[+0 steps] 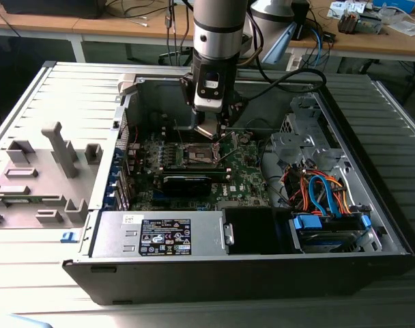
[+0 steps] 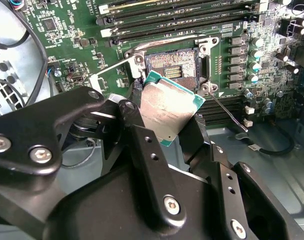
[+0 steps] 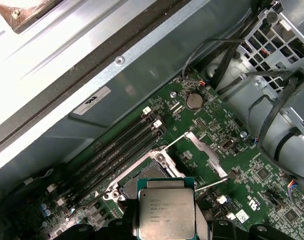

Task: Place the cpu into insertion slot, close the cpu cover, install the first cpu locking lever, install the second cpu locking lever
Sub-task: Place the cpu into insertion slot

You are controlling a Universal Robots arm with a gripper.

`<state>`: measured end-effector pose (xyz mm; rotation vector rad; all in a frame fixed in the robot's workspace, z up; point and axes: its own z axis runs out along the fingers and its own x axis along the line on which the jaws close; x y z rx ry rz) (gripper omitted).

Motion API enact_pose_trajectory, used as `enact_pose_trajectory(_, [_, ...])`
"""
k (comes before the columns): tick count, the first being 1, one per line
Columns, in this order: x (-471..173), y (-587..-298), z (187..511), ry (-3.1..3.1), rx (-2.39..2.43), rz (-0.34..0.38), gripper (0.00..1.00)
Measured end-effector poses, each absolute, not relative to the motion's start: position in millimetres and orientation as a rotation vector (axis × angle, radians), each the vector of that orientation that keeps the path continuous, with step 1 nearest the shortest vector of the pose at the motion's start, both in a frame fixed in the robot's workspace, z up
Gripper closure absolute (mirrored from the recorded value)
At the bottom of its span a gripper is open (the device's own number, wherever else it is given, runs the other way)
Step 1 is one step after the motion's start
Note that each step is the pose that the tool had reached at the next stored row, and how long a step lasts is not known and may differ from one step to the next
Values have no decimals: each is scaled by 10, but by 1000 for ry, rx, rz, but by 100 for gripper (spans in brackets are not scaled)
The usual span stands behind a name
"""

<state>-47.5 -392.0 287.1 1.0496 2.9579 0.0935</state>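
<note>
holding entry, logged from beside the open computer case (image 1: 276, 270):

- claw (image 2: 163, 131): clamped on the cpu (image 2: 168, 105) by two opposite edges, metal top showing. it hangs over the motherboard (image 2: 77, 30), clear of it.
- cpu: airborne, just short of the insertion slot (image 2: 178, 67), partly overlapping it in the first wrist view; not seated.
- insertion slot: bare, dark centre exposed. it lies toward the board edge that runs along the case wall, with the memory slots (image 3: 119, 145) between.
- cpu cover (image 3: 207, 154): swung open, standing beside the slot.
- locking lever (image 2: 226, 111): released, angled away from the slot's corner.

handling note, as judgement: the chip's edges do not look square with the slot's rim, so it needs turning true first. keep it level, match corners, lower straight without sliding across the contacts, and let go only once it lies flat inside the rim.
</note>
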Motion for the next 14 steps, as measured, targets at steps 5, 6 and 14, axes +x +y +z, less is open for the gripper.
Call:
enact_pose_trajectory(5, [-475, -3920, 2869, 2955, 1057, 94, 45])
enact_pose_trajectory(6, [-475, -3920, 2869, 2955, 1058, 94, 45])
enact_pose_trajectory(14, [-475, -3920, 2856, 2928, 1126, 93, 45])
